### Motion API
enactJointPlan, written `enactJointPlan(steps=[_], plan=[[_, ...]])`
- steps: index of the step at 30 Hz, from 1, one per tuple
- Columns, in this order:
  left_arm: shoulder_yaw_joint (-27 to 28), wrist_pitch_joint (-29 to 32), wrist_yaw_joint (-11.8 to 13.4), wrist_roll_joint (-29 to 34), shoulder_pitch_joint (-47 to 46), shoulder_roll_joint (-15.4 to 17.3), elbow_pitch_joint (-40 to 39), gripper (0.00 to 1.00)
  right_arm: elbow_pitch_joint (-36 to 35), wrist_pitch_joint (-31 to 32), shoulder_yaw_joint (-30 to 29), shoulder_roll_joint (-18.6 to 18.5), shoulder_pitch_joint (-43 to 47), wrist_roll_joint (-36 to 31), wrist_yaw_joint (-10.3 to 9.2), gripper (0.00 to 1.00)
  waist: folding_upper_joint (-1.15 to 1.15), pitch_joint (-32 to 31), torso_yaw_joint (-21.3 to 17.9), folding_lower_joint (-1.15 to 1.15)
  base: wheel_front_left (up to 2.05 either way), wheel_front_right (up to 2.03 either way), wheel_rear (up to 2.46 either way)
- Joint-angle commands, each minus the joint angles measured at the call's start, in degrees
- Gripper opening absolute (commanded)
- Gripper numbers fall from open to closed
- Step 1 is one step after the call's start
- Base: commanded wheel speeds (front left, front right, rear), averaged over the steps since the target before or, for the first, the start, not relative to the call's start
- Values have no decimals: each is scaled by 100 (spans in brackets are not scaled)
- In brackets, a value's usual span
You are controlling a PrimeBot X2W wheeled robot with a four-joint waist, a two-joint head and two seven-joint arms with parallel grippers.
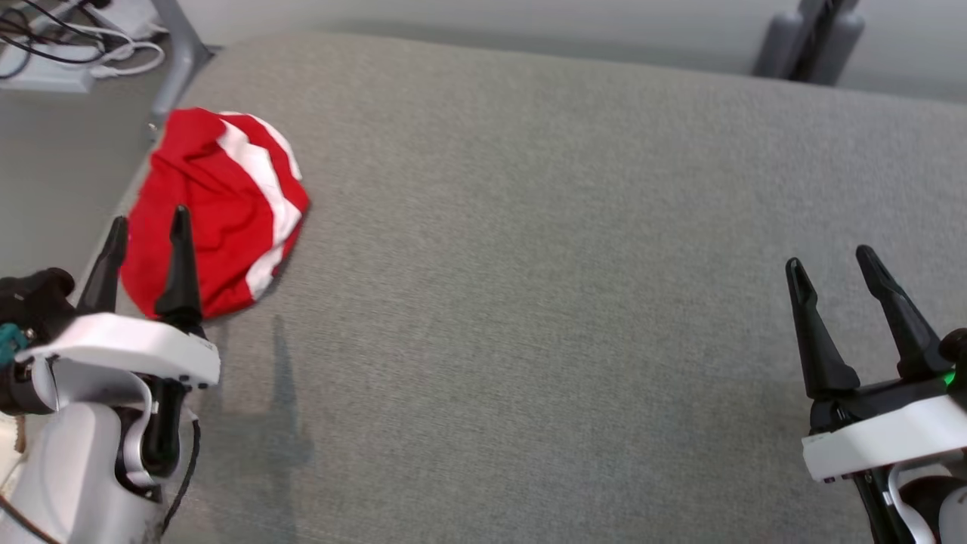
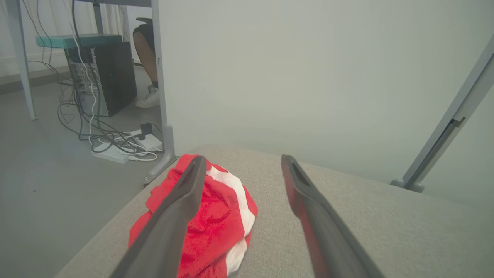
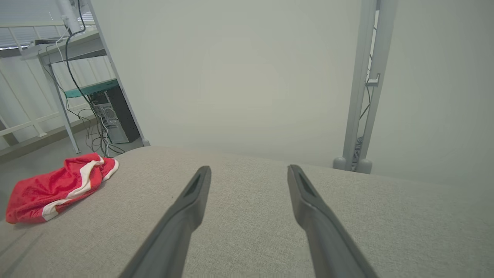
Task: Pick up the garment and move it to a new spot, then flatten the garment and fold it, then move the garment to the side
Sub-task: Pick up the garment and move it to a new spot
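Observation:
The garment (image 1: 219, 208) is red cloth with white stripes, crumpled in a heap at the far left of the grey fabric surface (image 1: 544, 287), near its left edge. My left gripper (image 1: 149, 217) hovers open at the heap's near side, its fingertips overlapping the cloth in the head view. Seen from the left wrist, the garment (image 2: 220, 220) lies under and between the spread fingers, and the left gripper (image 2: 241, 162) holds nothing. My right gripper (image 1: 829, 261) stands open at the lower right, far from the cloth. From the right wrist, the garment (image 3: 58, 187) lies far left and the right gripper (image 3: 249, 170) is open.
The grey surface drops off at the left to a floor with cables and a power strip (image 2: 123, 148). A metal table leg (image 2: 162, 96) stands by that corner, with a computer tower (image 2: 104, 77) and a person's leg and shoe (image 2: 148, 96) behind. A grey post (image 3: 362, 85) stands beyond the far edge.

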Motion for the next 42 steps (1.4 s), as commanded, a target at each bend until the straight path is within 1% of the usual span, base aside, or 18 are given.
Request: enactJointPlan(steps=[1, 4, 8, 12, 16, 17, 18, 19, 21, 22, 24, 26, 29, 32, 37, 40, 42], plan=[[47, -5, -87, -114, -207, 11, 235, 100, -24, 27, 3, -47, -118, -41, -2, 100, 0, 418, -331, 0, 0, 0, 0], [67, 3, -273, -288, -568, -47, 1073, 100, -84, 71, 17, -84, -232, -55, -2, 100, 0, 758, -468, 0, 0, 0, 0], [70, -31, -553, -431, -1076, -28, 2167, 100, -127, 103, 51, -145, -418, -71, -2, 100, 0, 1131, -591, 0, 0, 0, 0], [45, -101, -820, -482, -1516, -6, 3192, 100, -139, 121, 77, -185, -568, -84, -2, 100, 0, 1357, -662, 0, 0, 0, 0], [-25, -224, -997, -477, -1894, -13, 3990, 100, -119, 87, 70, -202, -684, -61, -2, 100, 0, 1452, -711, 0, 0, 0, 0], [-70, -255, -1043, -440, -1957, -14, 4149, 89, -115, 78, 51, -199, -697, -54, -2, 100, 0, 1458, -716, 0, 0, 0, 0], [-107, -319, -1074, -407, -2013, -11, 4283, 47, -106, 70, 34, -191, -707, -56, -2, 100, 0, 1459, -722, 0, 0, 0, 0], [-136, -414, -1094, -364, -2079, 16, 4397, 0, -99, 60, 14, -186, -724, -61, -2, 100, 0, 1453, -732, 0, 0, 0, 0], [-157, -656, -1116, -304, -2213, 75, 4551, 0, -79, 20, -27, -176, -753, -53, -2, 100, 0, 1407, -761, 0, 0, 0, 0], [-157, -656, -1116, -304, -2213, 75, 4551, 0, -79, 20, -27, -176, -753, -53, -2, 100, 0, 1407, -761, 0, 0, 0, 0], [-162, -868, -1120, -234, -2333, 137, 4581, 0, -51, -34, -80, -158, -732, -82, -2, 100, 0, 1319, -787, 0, 0, 0, 0], [-132, -1005, -1103, -151, -2384, 208, 4489, 0, -42, -71, -140, -130, -698, -91, -2, 100, 0, 1208, -815, 0, 0, 0, 0], [-37, -1083, -1018, -37, -2293, 249, 4111, 0, 14, -136, -209, -107, -608, -87, -2, 100, 0, 957, -860, 0, 0, 0, 0], [165, -1094, -848, 161, -2009, 319, 3330, 0, 78, -191, -237, -87, -512, -81, -2, 100, 0, 687, -920, 0, 0, 0, 0], [382, -1094, -504, 504, -1148, 274, 1859, 0, 209, -259, -209, -22, -295, -51, -2, 100, 0, 183, -1077, 0, 0, 0, 0], [365, -1084, -294, 640, -464, 238, 1012, 0, 283, -312, -187, 24, -138, -41, -2, 100, 0, -75, -1171, 0, 0, 0, 0], [303, -967, -117, 722, -4, 198, 395, 0, 314, -334, -165, 48, -50, -17, -2, 100, 0, -224, -1232, 0, 0, 0, 0]])
